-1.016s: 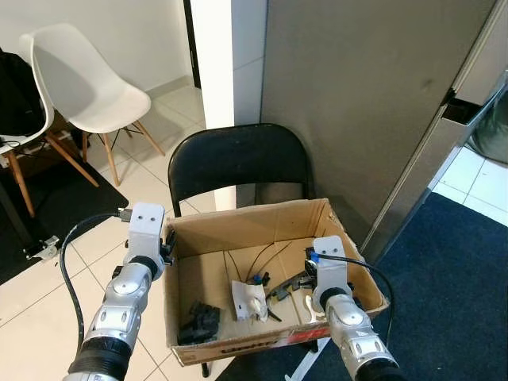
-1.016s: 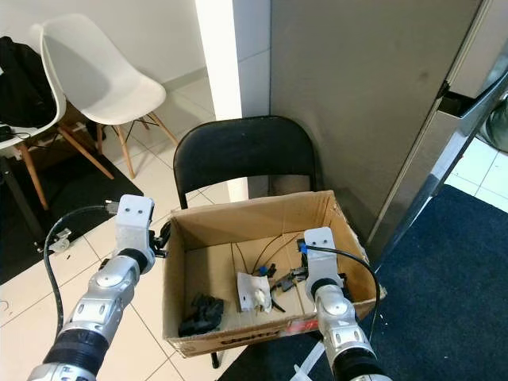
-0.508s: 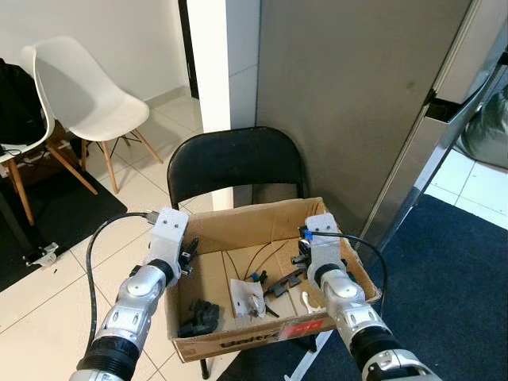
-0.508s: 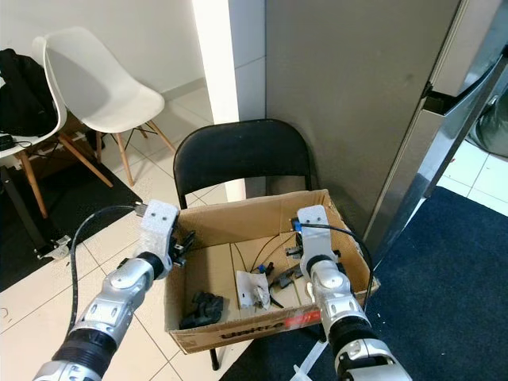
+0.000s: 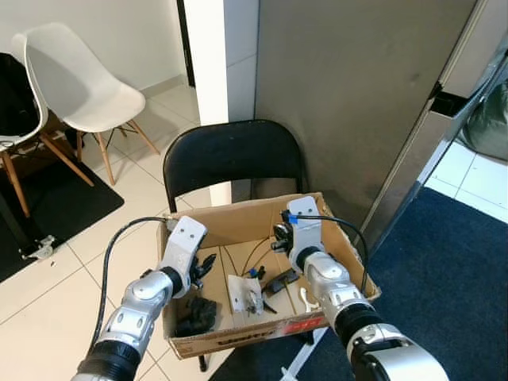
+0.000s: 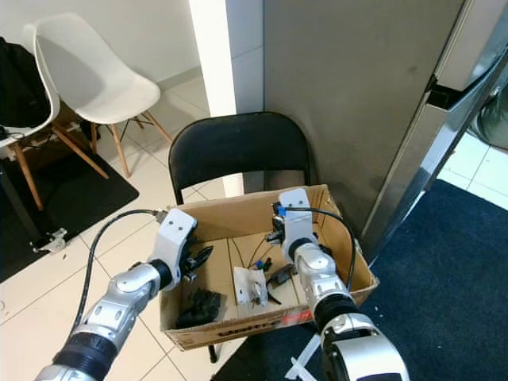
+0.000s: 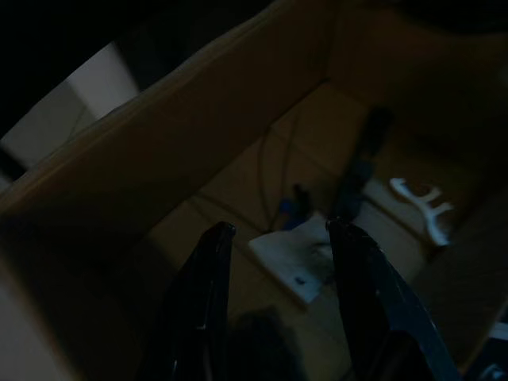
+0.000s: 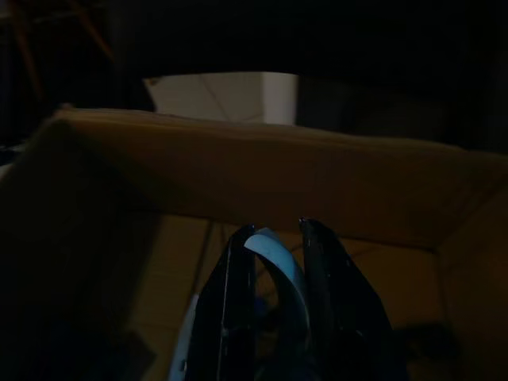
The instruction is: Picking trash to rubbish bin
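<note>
A cardboard box (image 5: 238, 213) stands on a black folding chair (image 5: 230, 155). In it lie a white crumpled paper (image 5: 244, 291), a black crumpled lump (image 5: 197, 313), a white hook-shaped piece (image 5: 306, 300) and dark scraps with thin wires. My left gripper (image 5: 204, 267) hangs open inside the box's left side, above the black lump, with nothing between its fingers (image 7: 214, 246). My right gripper (image 5: 278, 236) is near the box's back wall. In the right wrist view it (image 8: 274, 230) is shut on a pale curved strip (image 8: 274, 252).
A tall grey panel (image 5: 349, 95) rises right behind the chair. A white shell chair (image 5: 71, 79) stands at the back left on the tiled floor, beside a black mat (image 5: 55, 198). Dark blue carpet (image 5: 444, 270) covers the floor to the right.
The right arm has reached forward. The left gripper went from outside the box's left wall to inside it. The right gripper moved from the front right toward the back wall. The camera shifted slightly.
</note>
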{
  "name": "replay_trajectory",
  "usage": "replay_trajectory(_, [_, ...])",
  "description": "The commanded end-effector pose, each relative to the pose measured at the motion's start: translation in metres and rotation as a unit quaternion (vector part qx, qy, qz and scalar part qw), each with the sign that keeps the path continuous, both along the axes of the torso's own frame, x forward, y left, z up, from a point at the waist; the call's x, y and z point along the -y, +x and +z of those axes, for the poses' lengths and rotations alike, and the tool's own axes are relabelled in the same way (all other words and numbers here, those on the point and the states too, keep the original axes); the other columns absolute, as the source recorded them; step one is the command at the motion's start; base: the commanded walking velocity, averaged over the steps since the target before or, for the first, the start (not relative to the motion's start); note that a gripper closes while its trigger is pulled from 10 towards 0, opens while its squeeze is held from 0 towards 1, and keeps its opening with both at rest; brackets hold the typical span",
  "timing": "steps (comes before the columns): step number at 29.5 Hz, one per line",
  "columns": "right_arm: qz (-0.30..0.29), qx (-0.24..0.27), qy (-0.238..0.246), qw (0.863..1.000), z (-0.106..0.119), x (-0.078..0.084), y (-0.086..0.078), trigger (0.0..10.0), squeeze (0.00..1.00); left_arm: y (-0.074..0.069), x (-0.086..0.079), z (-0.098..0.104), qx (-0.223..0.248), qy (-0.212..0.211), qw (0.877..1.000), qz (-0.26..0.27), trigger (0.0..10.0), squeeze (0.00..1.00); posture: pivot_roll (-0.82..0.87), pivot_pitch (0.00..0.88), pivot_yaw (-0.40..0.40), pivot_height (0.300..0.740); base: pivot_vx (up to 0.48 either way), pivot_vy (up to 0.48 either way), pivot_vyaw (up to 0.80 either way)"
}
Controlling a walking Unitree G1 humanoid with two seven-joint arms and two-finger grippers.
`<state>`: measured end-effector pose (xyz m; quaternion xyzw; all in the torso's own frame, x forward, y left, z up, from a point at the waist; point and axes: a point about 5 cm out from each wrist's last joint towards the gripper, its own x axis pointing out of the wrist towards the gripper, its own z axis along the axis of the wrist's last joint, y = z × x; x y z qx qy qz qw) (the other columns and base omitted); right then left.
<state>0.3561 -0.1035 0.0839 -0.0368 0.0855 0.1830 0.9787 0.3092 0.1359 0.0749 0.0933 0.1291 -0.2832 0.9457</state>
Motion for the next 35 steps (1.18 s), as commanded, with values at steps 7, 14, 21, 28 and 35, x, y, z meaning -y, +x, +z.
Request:
replay_trajectory(7, [0.014, -0.001, 0.009, 1.0, -0.005, -0.007, -0.003, 10.0, 0.0, -0.002, 0.002, 0.006, 0.016, 0.0, 1.0, -0.021, 10.0, 0.0, 0.03, 0.141, 0.024, 0.74, 0.0, 0.0, 0.0])
replay_trajectory(14, [-0.015, -0.047, -0.042, 0.998, -0.024, 0.008, -0.009, 10.0, 0.0, -0.003, 0.002, 0.012, 0.026, -0.008, 1.0, -0.014, 10.0, 0.0, 0.04, 0.136, 0.024, 0.74, 0.0, 0.0, 0.0])
replay_trajectory(21, [-0.036, -0.063, -0.05, 0.996, -0.028, 0.011, -0.01, 10.0, 0.0, -0.007, -0.004, 0.008, 0.018, 0.003, 1.0, -0.014, 10.0, 0.0, 0.05, 0.123, 0.029, 0.74, 0.0, 0.0, 0.0])
replay_trajectory(28, [-0.041, -0.089, -0.085, 0.992, -0.038, 0.012, -0.015, 10.0, 0.0, -0.01, -0.008, 0.007, 0.013, 0.003, 1.0, -0.01, 10.0, 0.0, 0.05, 0.114, 0.034, 0.74, 0.0, 0.0, 0.0])
replay_trajectory(35, [-0.019, -0.103, -0.107, 0.989, -0.043, 0.0, -0.019, 10.0, 0.0, -0.014, -0.007, 0.004, 0.007, 0.001, 1.0, -0.01, 10.0, 0.0, 0.06, 0.116, 0.026, 0.74, 0.0, 0.0, 0.0])
